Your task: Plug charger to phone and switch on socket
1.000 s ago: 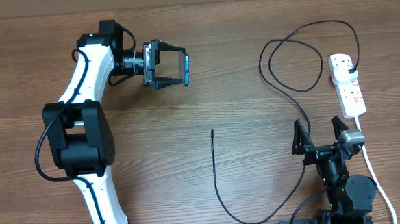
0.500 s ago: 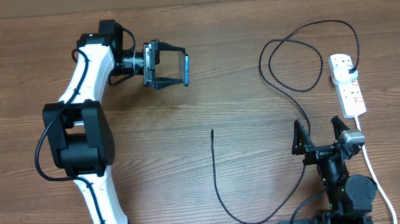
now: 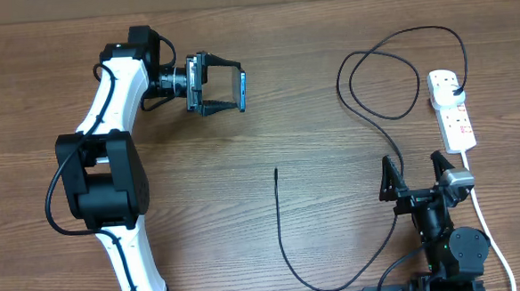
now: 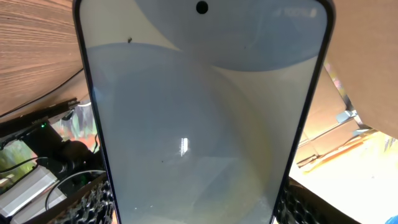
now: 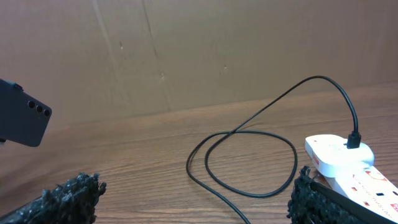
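Note:
The phone (image 3: 242, 89) is held on edge above the table's back left, with my left gripper (image 3: 228, 87) shut on its long sides. Its glossy pale face (image 4: 199, 124) fills the left wrist view, with a finger (image 4: 93, 205) at each lower corner. The charger (image 3: 381, 77) is a thin black cable. Its plug head (image 3: 453, 91) sits in the white socket (image 3: 455, 122) at the right, and its tip (image 3: 276, 172) lies loose mid-table. My right gripper (image 3: 415, 175) stands open near the front right, over the cable and holding nothing. The right wrist view shows the cable loop (image 5: 249, 155), the socket (image 5: 339, 158) and the phone's dark back (image 5: 22, 112).
A thick white cord (image 3: 483, 218) runs from the socket toward the front edge, past the right arm's base. The black cable sweeps in a wide curve (image 3: 325, 287) along the front edge. A brown cardboard wall (image 5: 199, 50) stands behind the table.

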`<control>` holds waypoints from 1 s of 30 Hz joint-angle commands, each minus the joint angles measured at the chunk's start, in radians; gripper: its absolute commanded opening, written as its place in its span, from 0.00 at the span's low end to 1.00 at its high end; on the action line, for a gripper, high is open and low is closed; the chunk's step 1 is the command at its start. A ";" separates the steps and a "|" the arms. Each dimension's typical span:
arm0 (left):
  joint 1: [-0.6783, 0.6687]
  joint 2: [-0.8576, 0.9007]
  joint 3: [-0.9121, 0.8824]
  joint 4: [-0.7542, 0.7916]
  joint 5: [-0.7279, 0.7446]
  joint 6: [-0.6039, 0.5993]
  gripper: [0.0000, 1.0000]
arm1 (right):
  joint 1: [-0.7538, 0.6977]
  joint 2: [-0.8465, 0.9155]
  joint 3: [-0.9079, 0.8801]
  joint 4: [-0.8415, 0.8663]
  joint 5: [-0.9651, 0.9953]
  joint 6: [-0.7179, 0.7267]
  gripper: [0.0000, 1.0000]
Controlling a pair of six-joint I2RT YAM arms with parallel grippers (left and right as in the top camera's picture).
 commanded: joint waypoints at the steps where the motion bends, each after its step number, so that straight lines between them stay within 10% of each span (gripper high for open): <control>1: -0.002 -0.001 0.033 -0.002 0.055 0.022 0.04 | 0.006 -0.007 -0.010 0.005 0.007 -0.005 1.00; 18: -0.002 -0.001 0.033 -0.042 -0.060 0.022 0.04 | 0.006 -0.007 -0.010 0.005 0.007 -0.005 1.00; 30: -0.048 -0.001 0.033 -0.211 -0.619 0.012 0.04 | 0.006 -0.007 -0.010 0.005 0.007 -0.005 1.00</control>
